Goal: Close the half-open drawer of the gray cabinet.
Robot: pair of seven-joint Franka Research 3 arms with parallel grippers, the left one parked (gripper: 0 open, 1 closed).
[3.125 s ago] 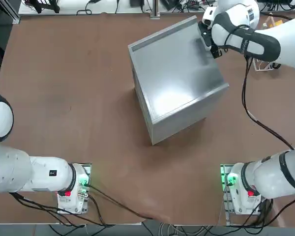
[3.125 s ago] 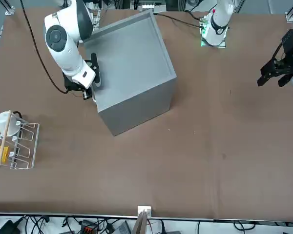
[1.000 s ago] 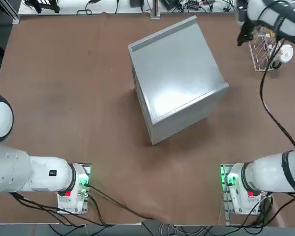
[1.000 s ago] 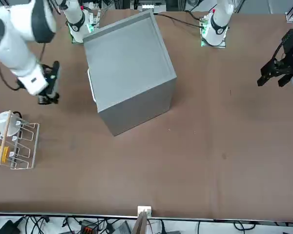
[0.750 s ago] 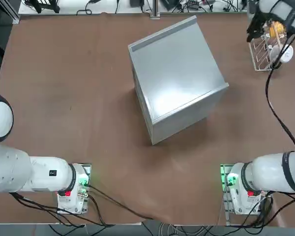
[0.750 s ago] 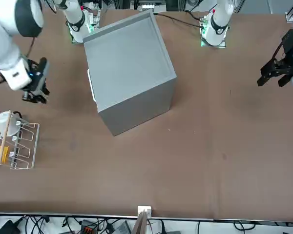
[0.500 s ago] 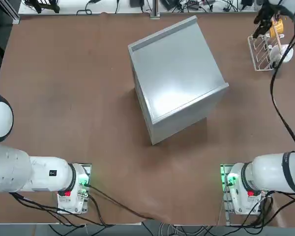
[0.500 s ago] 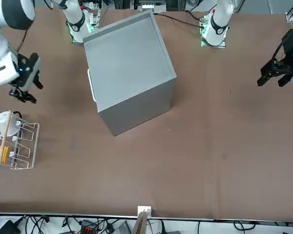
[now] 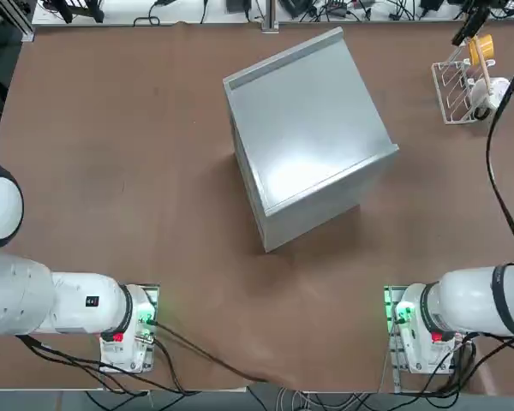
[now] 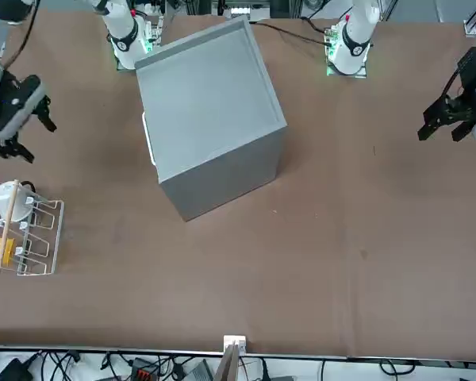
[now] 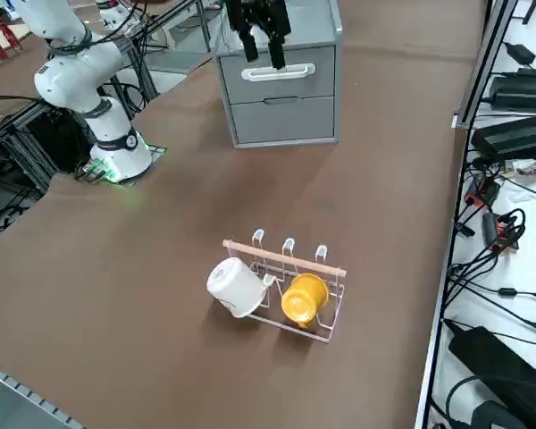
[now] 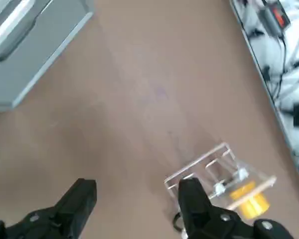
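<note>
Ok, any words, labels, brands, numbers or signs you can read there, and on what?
None that I can read.
Gray cabinet: no lettering on its drawer fronts or top.
White mug and yellow mug: no text visible.
Black adapters: any print is too small to read.

White wire rack [image 11: 330, 323] stands on desk [image 11: 161, 313]; wooden rod [image 11: 286, 258] runs along its top. White mug [image 11: 236, 287] and yellow mug [image 11: 305, 298] sit side by side at rack.
</note>
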